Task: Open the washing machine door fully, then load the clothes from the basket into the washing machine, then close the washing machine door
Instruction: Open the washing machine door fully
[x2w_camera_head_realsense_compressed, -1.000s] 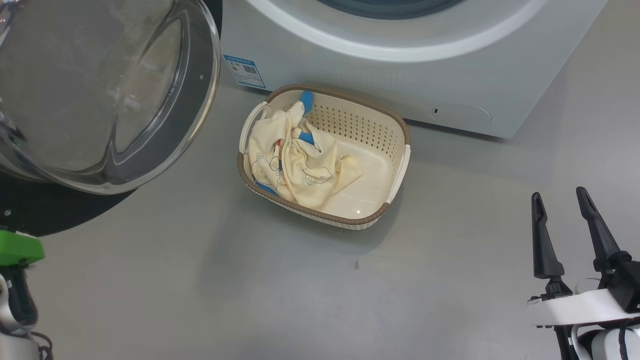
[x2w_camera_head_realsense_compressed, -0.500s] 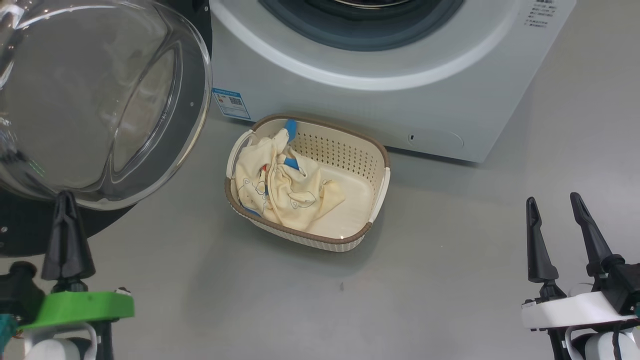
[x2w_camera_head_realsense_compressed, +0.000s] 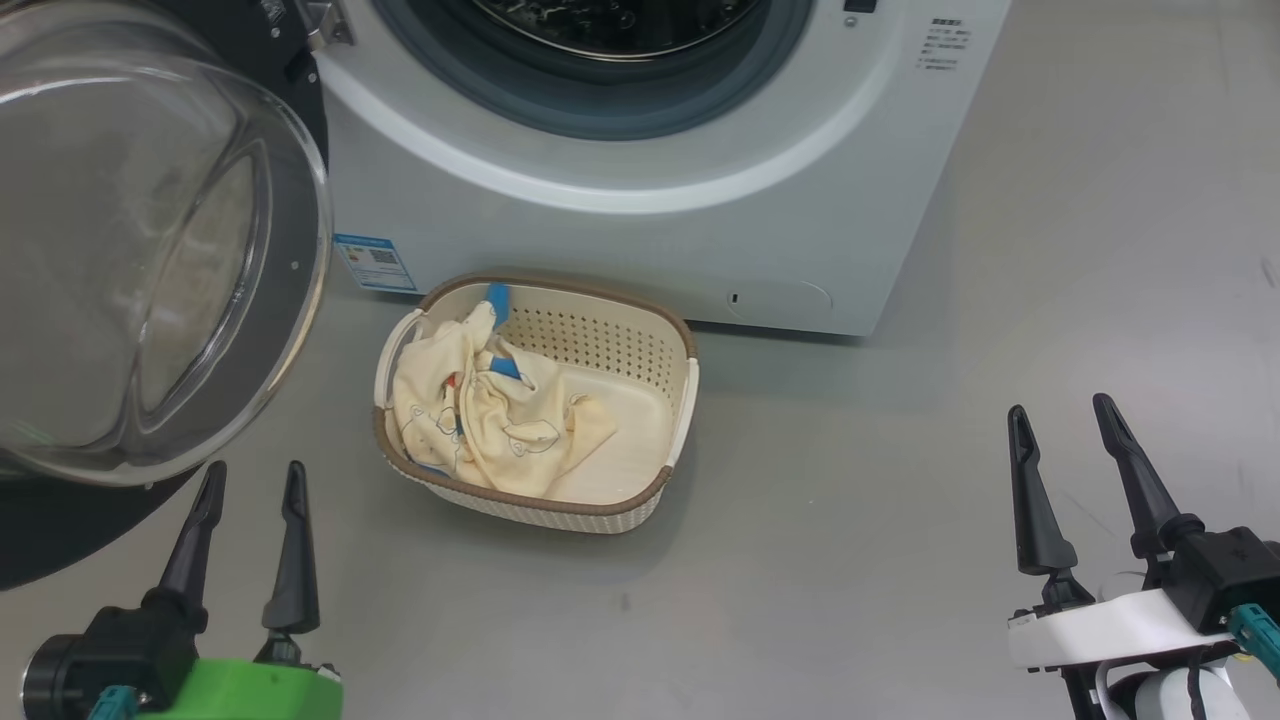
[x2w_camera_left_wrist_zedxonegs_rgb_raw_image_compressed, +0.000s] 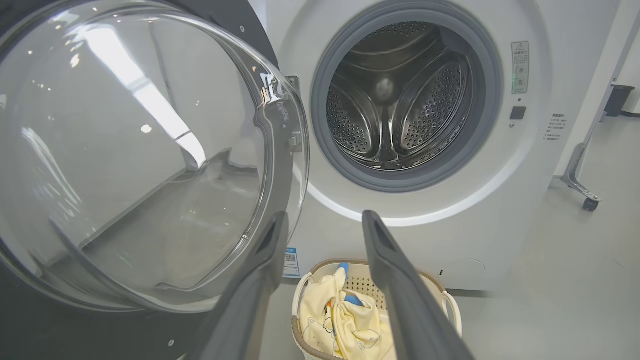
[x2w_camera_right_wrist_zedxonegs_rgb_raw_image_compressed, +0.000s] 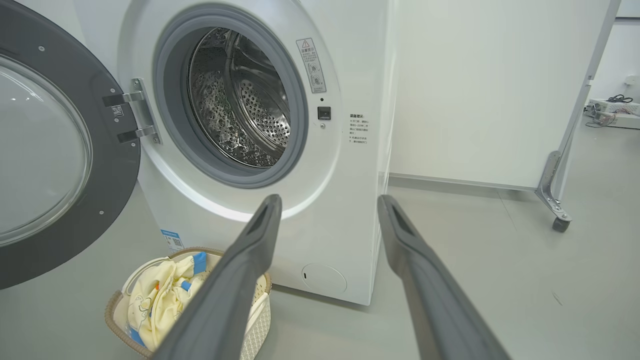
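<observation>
The left gripper (x2w_camera_head_realsense_compressed: 252, 470) holds its two dark fingers parted with nothing between them, low at the near left of the floor (x2w_camera_head_realsense_compressed: 850, 520). Its tips are close beneath the lower edge of the washing machine door (x2w_camera_head_realsense_compressed: 130, 270), which is swung wide open. The right gripper (x2w_camera_head_realsense_compressed: 1058, 405) is likewise spread and empty at the near right. Ahead of both, nearer the left one, the basket (x2w_camera_head_realsense_compressed: 590, 345) sits on the floor just before the front of the washing machine (x2w_camera_head_realsense_compressed: 620, 230). The clothes (x2w_camera_head_realsense_compressed: 470, 420) lie bunched in its left half, apart from either gripper. Above, the steel drum (x2w_camera_left_wrist_zedxonegs_rgb_raw_image_compressed: 395, 100) shows through the open mouth.
</observation>
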